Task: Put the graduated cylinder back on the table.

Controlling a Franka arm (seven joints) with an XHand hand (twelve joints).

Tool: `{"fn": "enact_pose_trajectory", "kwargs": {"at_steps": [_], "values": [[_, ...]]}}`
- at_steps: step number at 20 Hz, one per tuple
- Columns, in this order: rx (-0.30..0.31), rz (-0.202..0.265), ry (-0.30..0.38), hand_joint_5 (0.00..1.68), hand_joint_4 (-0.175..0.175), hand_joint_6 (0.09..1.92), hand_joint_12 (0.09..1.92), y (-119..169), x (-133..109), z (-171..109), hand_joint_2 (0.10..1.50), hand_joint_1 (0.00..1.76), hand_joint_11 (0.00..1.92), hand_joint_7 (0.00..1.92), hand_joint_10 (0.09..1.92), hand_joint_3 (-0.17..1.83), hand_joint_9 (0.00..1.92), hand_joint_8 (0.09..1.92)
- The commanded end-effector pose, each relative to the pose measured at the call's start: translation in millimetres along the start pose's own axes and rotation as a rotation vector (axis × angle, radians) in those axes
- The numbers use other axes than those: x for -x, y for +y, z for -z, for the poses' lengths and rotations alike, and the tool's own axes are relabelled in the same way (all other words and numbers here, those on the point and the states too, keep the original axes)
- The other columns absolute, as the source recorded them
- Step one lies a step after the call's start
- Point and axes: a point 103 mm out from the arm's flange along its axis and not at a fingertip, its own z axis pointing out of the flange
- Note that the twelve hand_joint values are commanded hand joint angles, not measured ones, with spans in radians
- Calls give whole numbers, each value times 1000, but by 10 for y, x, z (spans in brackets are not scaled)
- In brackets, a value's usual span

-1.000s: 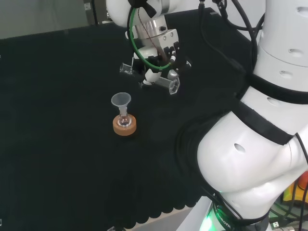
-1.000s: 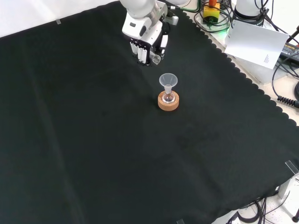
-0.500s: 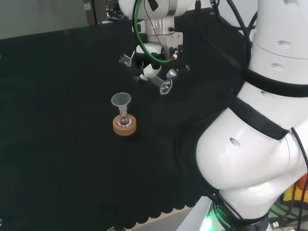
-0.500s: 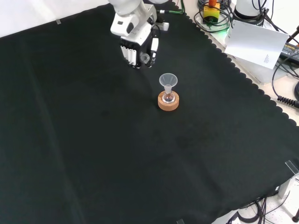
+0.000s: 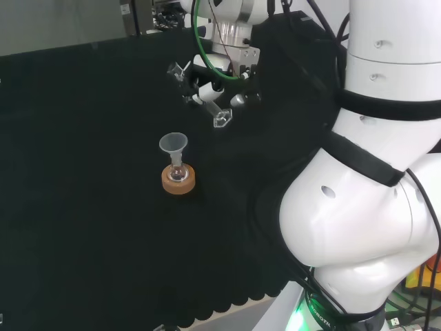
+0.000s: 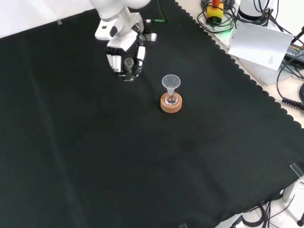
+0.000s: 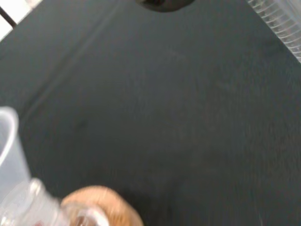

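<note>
Item 1: hand (image 6: 124,54), fingers curled round graduated cylinder (image 5: 208,107), tilted. I judge release now risks it toppling, rolling toward funnel (image 6: 171,82).

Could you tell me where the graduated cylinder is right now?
In the head view, the graduated cylinder is held tilted in the hand, above the cloth, behind and right of the funnel.

Count on bench:
1 grad. cylinder (image 5: 205,101), 1 funnel (image 6: 171,82), 1 flask (image 5: 178,173), 1 cork stand (image 6: 171,103), 1 hand (image 6: 124,59).
</note>
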Motion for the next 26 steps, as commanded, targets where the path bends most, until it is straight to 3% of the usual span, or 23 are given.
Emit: {"fn": "enact_pose_trajectory", "kwargs": {"at_steps": [1, 16, 23, 26], "values": [[110, 55, 100, 1002, -175, 971, 700, 491, 192, 72, 1097, 1268, 1248, 1033, 87, 2, 1456, 948], [226, 73, 251, 992, -175, 987, 707, 976, 462, -123, 1102, 1266, 1237, 1022, 87, 3, 1449, 965], [273, 84, 300, 989, -175, 992, 711, 1112, 524, -233, 1103, 1265, 1232, 1019, 87, 2, 1446, 971], [300, 90, 287, 988, -175, 994, 712, 1148, 531, -271, 1104, 1265, 1229, 1017, 87, 3, 1441, 973]]}}
